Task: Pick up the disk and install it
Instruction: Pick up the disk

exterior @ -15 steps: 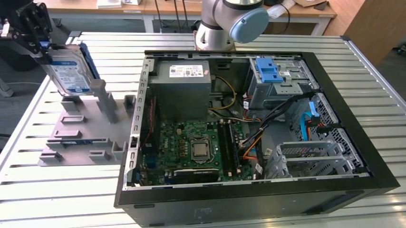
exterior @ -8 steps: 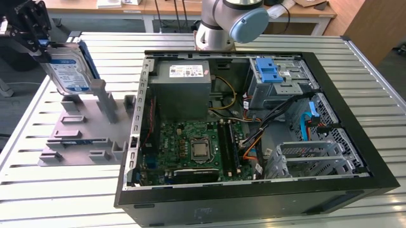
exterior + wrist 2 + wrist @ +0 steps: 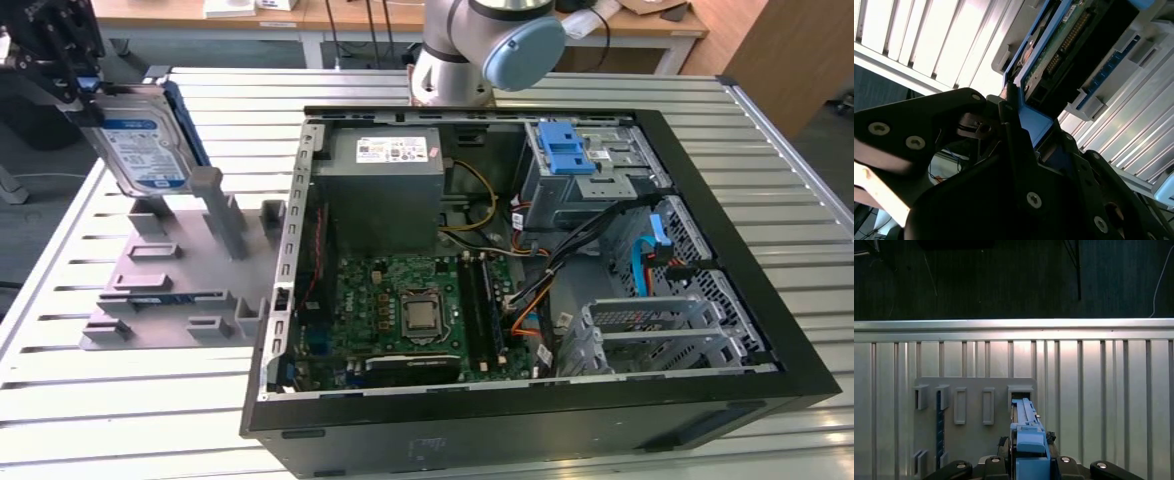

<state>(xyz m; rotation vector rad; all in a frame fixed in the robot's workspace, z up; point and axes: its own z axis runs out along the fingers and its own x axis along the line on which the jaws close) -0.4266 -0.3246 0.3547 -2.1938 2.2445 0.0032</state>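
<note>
Firmly gripped, the disk (image 3: 140,150) hangs just below the pincer (image 3: 84,92).

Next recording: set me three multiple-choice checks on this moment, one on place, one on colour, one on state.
1. Where is the silver-black rectangular hard disk?
A) upright over the grey plastic slotted holder, outside the black metal computer case
B) lying flat inside the case
C) lying flat beside the holder

2. What colour is the disk's plastic carrier frame?
A) red
B) yellow
C) blue

3. The black gripper is:
A) open above the case
B) shut on the disk
C) open beside the holder

Answers:
1 A, the exterior view shows it at that view's left of the case.
2 C, both wrist views show blue.
3 B, the second wrist view shows it clamping the frame.
</note>
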